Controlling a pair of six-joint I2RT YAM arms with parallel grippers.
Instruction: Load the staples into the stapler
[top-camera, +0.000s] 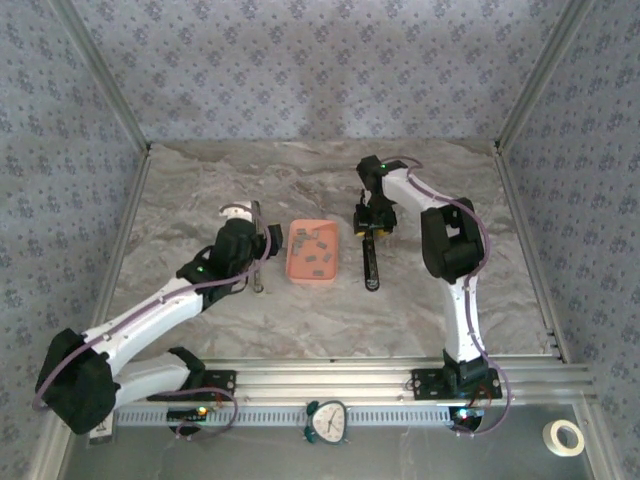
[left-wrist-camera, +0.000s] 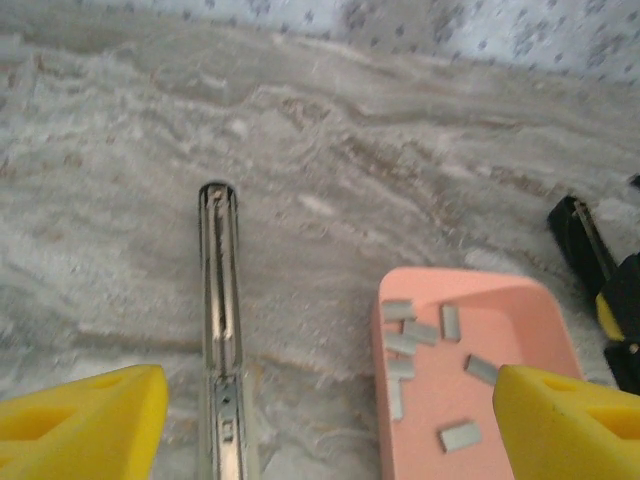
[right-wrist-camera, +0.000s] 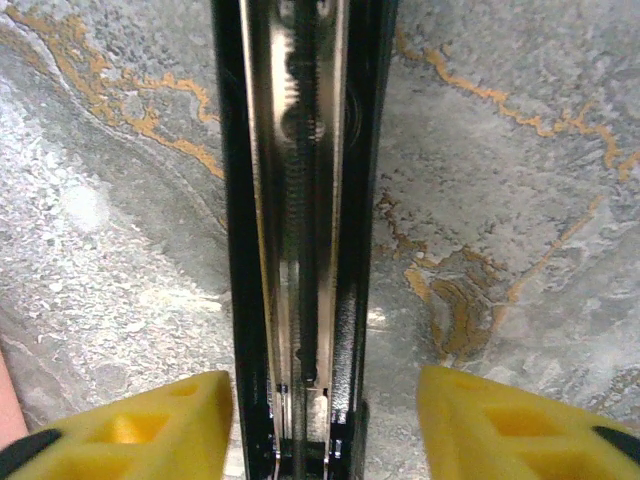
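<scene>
The stapler (top-camera: 370, 262) is long, slim and black. It lies flat on the bench (top-camera: 200, 190), just right of the salmon-pink tray (top-camera: 310, 277) and apart from it, with its length running from the near side toward the far side. It lies open, channel facing up: the right wrist view shows a shiny metal trough between black side walls, with a thin coiled spring along its middle. The staples (left-wrist-camera: 420, 333) are short grey metal strips, about eight, loose on the tray's floor at differing angles. Several cluster near one wall; the others lie scattered apart.
</scene>
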